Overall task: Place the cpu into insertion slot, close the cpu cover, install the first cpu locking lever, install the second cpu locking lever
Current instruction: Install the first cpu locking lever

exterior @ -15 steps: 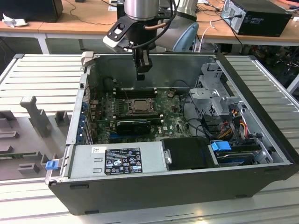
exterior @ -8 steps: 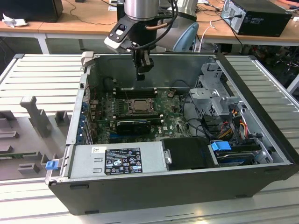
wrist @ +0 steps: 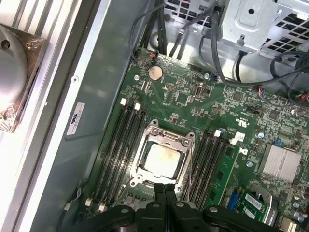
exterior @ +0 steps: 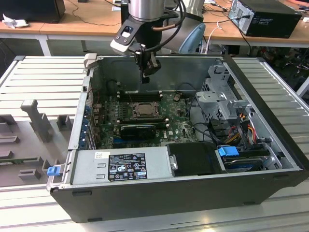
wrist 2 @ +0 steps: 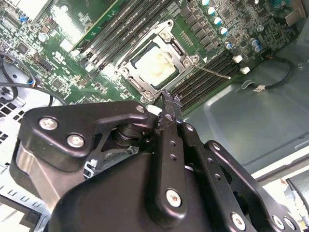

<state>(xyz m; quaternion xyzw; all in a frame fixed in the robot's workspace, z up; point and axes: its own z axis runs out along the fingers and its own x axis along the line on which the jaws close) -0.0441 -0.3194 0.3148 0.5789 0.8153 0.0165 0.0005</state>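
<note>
The cpu (wrist: 161, 159), a small flat square chip with a dull silver-tan metal face, lies just past the tips of the black gripper (wrist: 164, 190). The gripper's two fingers are pressed together on nothing and hang above the board. The chip sits in the insertion slot (wrist: 188, 140), a square dark socket with a silvery rim on the green board. The cpu cover (wrist: 139, 157), a thin silvery frame plate with a cut-out centre, lies down around it.

In the second wrist view one locking lever (wrist 2: 212, 72), a thin silvery wire rod, juts from the socket's corner over the memory slots. I cannot tell whether it is hooked.

The levers look like the step in hand. Doing it well means bearing on the rod's end alone, squarely, and keeping off the chip's face.

Count: one chip, one socket, one cover, two levers seen. Beyond them are two banks of long black memory slots (wrist: 128, 145), one round silver coin cell (wrist: 154, 72) and, farthest, a grey perforated drive cage (wrist: 256, 24).
</note>
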